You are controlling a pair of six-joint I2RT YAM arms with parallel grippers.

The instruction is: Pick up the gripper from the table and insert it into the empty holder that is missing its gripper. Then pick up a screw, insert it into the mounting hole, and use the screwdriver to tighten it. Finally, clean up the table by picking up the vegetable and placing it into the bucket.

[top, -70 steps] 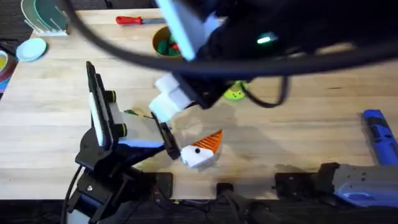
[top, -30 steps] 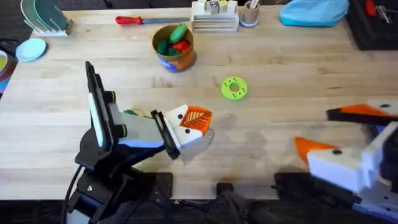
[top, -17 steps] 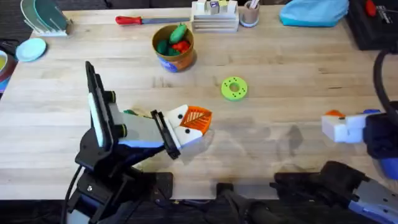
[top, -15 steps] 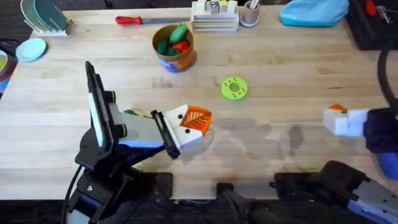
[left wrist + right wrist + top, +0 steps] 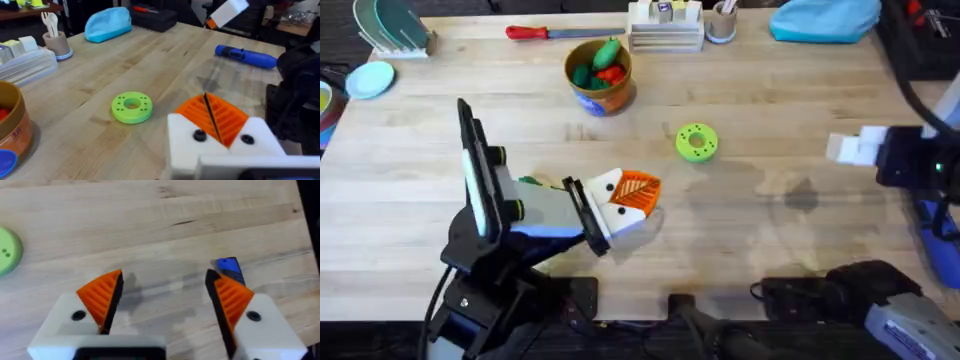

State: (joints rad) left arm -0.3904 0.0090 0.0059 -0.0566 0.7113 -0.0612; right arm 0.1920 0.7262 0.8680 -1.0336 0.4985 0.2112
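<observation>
The right pincer (image 5: 165,305) hangs released just above the screwdriver (image 5: 246,55), which lies lengthwise along the surface's right edge. The left pincer (image 5: 625,200), clenched empty, is farther away.

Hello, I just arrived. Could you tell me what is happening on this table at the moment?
Two robot arms work at a wooden table. The left gripper rests near the table's front, its fingers shut with the orange pads together, holding nothing. The right gripper hangs open over the table's right side, close to the blue screwdriver that lies there. The bucket at the back already contains a green vegetable and red toy pieces. A green ring disc lies in the middle.
</observation>
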